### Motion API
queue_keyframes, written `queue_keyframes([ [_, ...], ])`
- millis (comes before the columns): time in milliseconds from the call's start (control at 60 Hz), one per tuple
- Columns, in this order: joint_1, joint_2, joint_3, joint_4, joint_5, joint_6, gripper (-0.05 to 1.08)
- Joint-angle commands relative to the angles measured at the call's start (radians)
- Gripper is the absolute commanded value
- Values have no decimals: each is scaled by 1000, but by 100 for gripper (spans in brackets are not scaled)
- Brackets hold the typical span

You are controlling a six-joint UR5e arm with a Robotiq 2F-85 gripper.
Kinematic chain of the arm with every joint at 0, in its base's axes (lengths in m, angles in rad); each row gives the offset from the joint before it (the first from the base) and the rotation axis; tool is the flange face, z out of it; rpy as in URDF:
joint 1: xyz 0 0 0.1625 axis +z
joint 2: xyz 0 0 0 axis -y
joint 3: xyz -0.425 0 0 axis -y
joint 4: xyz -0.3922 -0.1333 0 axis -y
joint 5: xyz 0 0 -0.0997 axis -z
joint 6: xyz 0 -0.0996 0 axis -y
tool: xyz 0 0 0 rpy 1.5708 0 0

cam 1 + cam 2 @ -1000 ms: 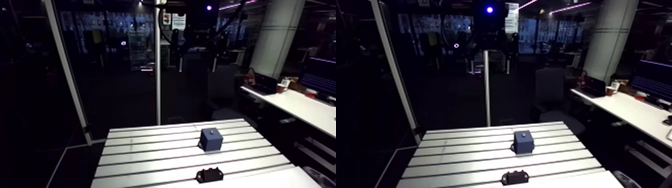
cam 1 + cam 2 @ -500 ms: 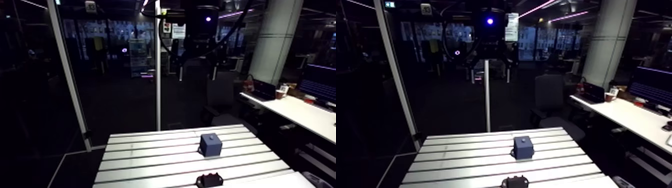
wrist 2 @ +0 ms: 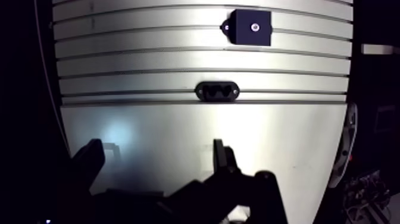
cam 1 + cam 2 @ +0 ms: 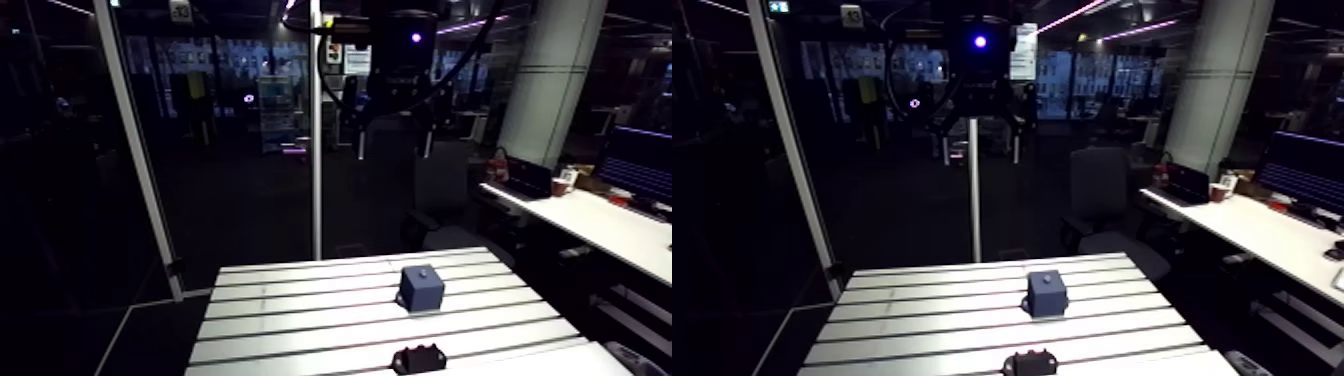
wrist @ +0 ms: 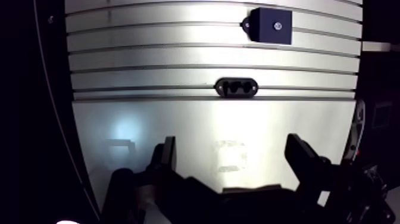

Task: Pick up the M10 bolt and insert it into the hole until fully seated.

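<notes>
While the gripper (image 5: pixel 233 156) is held high over the table (image 5: pixel 149 59), its two fingers (image 5: pixel 167 156) are seen in the wrist view spread wide apart. It is released, with nothing grasped between the fingers and nothing touched; only the smooth near plate of the table is seen beneath them. Ahead of the gripper, where the smooth plate meets the slotted part, a black oval holder (image 5: pixel 237 87) is seen lying flat, with two round recesses side by side. What is seated in these recesses cannot be told. Farther ahead and a little to one side, well apart from the holder, a dark blue block (image 5: pixel 269 25) is set on the slotted surface, with a small tab at one side. A small bright round mark (image 5: pixel 277 25) is shown on the top face of the block; whether it is the hole or a bolt head cannot be told. The M10 bolt itself cannot be made out with certainty in either view. In the arm view the block is shown upright near the middle of the table and the holder nearer the near edge. The gripper is seen far above both, beside a pale upright post (image 4: pixel 316 150) that rises behind the table's far edge. A soft patch of reflected light (image 5: pixel 122 128) is seen on the smooth plate beside the gripper.
</notes>
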Motion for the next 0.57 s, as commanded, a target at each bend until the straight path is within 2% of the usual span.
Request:
queue_keyframes([
  [17,0,3,-4,-12,0,0,1],
  [217,2,4,0,-13,9,-9,1],
  [567,2,10,8,-13,6,-12,1],
])
